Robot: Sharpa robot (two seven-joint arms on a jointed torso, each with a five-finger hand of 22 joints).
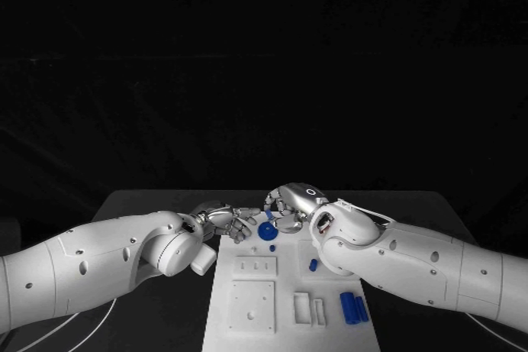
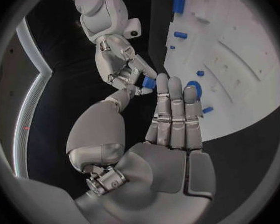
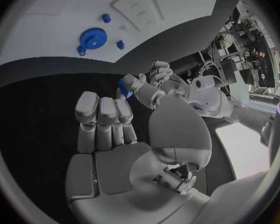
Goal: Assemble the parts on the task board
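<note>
left hand: fingertips meeting the right's, holding nothing | right hand: pinching something small

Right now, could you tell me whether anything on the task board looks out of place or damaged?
Nothing stands out. The blue gear lies flat on the task board, and the blue cylinders rest beside it. A small blue part is pinched in the right hand.

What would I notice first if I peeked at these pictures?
Two silver hands meet at the far end of the white board: the left hand and the right hand, with a small blue part between the right hand's fingertips. Just below them a round blue gear sits on the board.
</note>
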